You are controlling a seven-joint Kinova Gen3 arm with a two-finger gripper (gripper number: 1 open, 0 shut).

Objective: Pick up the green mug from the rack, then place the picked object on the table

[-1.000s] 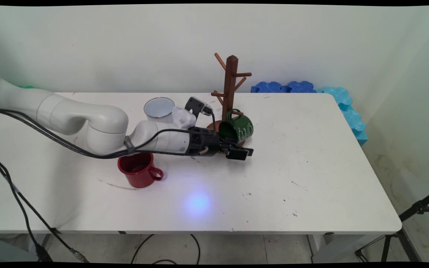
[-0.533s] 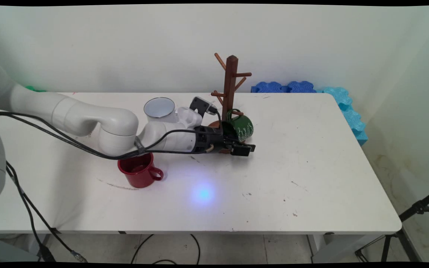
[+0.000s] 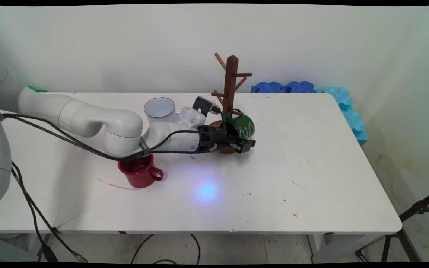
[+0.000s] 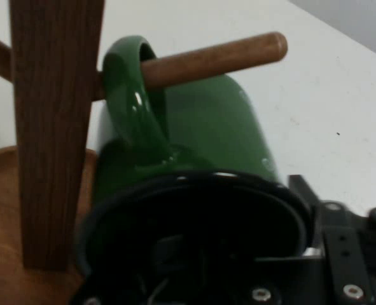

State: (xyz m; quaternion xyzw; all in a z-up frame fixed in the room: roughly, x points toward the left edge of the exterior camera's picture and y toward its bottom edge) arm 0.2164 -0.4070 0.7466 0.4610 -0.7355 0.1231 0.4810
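a: that green mug point(image 3: 241, 127) hangs by its handle on a low peg of the wooden mug tree point(image 3: 229, 86), tipped on its side with the mouth toward the arm.

b: and the gripper point(image 3: 245, 144)?

a: it's right at the mug's rim. from the hand camera the dark mouth of the green mug point(image 4: 194, 165) fills the space just ahead, one finger reaching inside and the other lying outside the wall, so it looks clamped on the rim.

b: the peg goes clean through the handle?

a: yes, the peg point(image 4: 213, 58) passes through the loop, and the post stands just to the side, on its round base point(image 3: 229, 149) under the hand.

b: what else is around?

a: behind the wrist, a white mug point(image 3: 159, 109) stands upright. back along the forearm and nearer us, a red mug point(image 3: 139, 171) sits upright too, partly under the arm. all on the white table point(image 3: 311, 178).
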